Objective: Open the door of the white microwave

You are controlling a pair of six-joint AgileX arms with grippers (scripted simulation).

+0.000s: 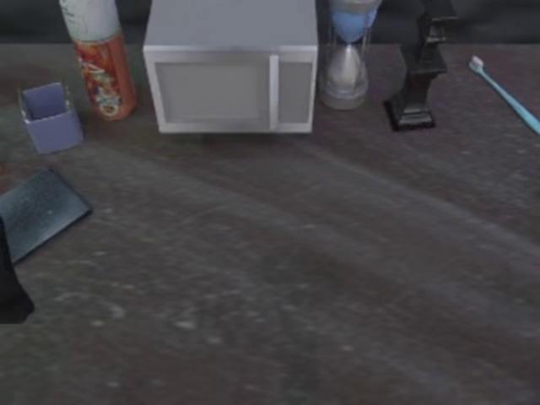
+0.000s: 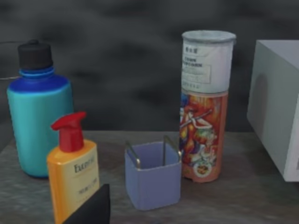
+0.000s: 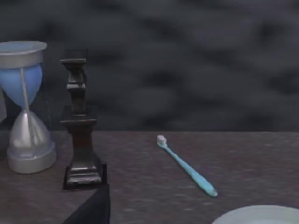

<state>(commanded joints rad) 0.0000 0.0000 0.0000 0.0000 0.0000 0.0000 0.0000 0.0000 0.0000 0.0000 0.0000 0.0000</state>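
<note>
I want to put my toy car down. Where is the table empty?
The big bare stretch of table in front of the white microwave, right of the dark flat pad, is free. The back row is crowded: purple cup, orange can, hourglass, black statue and toothbrush.

I am looking at the white microwave (image 1: 229,51) sitting at the far edge of the table, a little left of the middle in the top view. It is a small boxy unit, pale grey-white on top, standing upright with its front facing me. The door (image 1: 215,90) is lying flush against the front, closed, and taking up most of its width. It is showing a white frame around a large grey window, with a thin vertical handle bar (image 1: 273,91) at its right edge. A narrow plain control panel (image 1: 295,91) is sitting just right of the handle. In the left wrist view only a pale side corner of the microwave (image 2: 275,116) is showing.
</note>
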